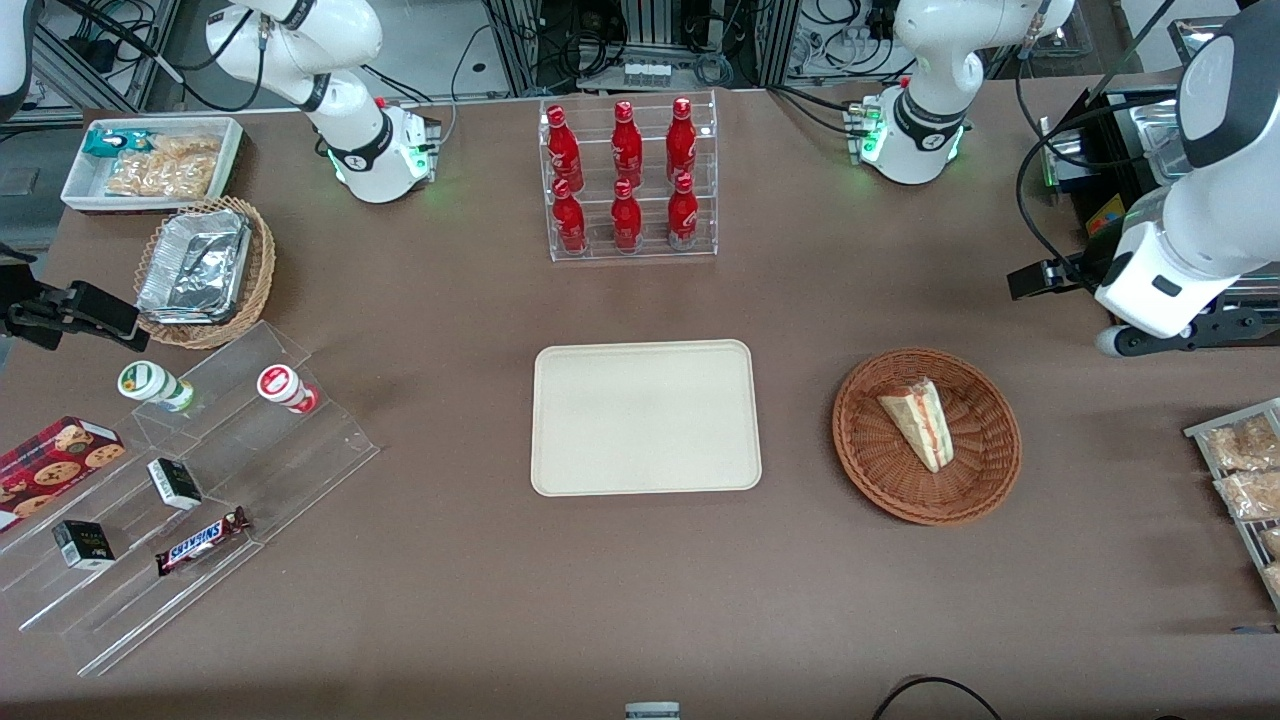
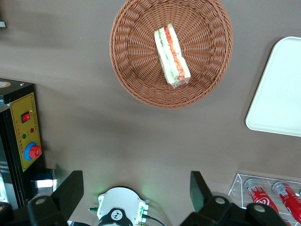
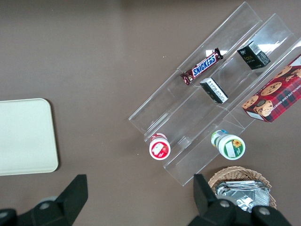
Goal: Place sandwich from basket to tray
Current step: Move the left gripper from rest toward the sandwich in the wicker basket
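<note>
The sandwich (image 1: 918, 420), a pale bread wedge with a red-pink filling stripe, lies in the round reddish-brown basket (image 1: 868, 452). The cream-beige tray (image 1: 645, 418) lies flat on the brown table beside the basket, toward the parked arm's end, with nothing on it. My left gripper (image 1: 1130, 340) hangs high above the table, farther from the front camera than the basket and toward the working arm's end. In the left wrist view the gripper (image 2: 136, 193) is open and empty, with the sandwich (image 2: 172, 55), the basket (image 2: 127, 61) and part of the tray (image 2: 282, 94) well apart from it.
A clear rack of red bottles (image 1: 628, 180) stands farther from the front camera than the tray. A yellow-faced control box (image 2: 21, 136) stands near my arm's base. Snack packets (image 1: 1245, 470) lie at the working arm's end. A clear stepped shelf (image 1: 200, 480) and a foil-filled tan basket (image 1: 205, 270) stand at the parked arm's end.
</note>
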You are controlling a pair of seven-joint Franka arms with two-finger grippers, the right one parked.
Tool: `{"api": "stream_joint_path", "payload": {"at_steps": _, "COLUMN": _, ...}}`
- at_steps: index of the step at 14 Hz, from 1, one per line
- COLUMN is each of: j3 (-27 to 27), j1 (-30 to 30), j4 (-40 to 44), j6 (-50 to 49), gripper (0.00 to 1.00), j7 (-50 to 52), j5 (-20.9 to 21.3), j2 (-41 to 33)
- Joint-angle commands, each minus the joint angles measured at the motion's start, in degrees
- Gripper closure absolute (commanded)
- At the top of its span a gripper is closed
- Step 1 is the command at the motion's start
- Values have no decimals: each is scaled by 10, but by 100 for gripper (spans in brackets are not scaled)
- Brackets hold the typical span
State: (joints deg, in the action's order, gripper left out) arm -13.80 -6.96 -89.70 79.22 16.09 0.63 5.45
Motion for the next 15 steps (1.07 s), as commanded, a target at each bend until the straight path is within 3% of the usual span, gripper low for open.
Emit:
{"api": "stream_joint_path", "payload": {"at_steps": 1, "j3": -5, "j1": -2, "j4": 11, "j6": -6, "gripper": 0, "j7": -2, "j5": 11, "j2": 5}}
{"api": "stream_joint_path", "payload": {"at_steps": 10, "j3": -4, "j1": -3, "j4": -1, "j6": -6, "gripper": 0, "j7": 6, "j5": 14, "j2": 61}}
{"api": "stream_joint_path", "payload": {"at_steps": 15, "j3": -2, "j1": -3, "j4": -58, "j6": 151, "gripper": 0, "j7": 181, "j5": 24, "j2": 133}}
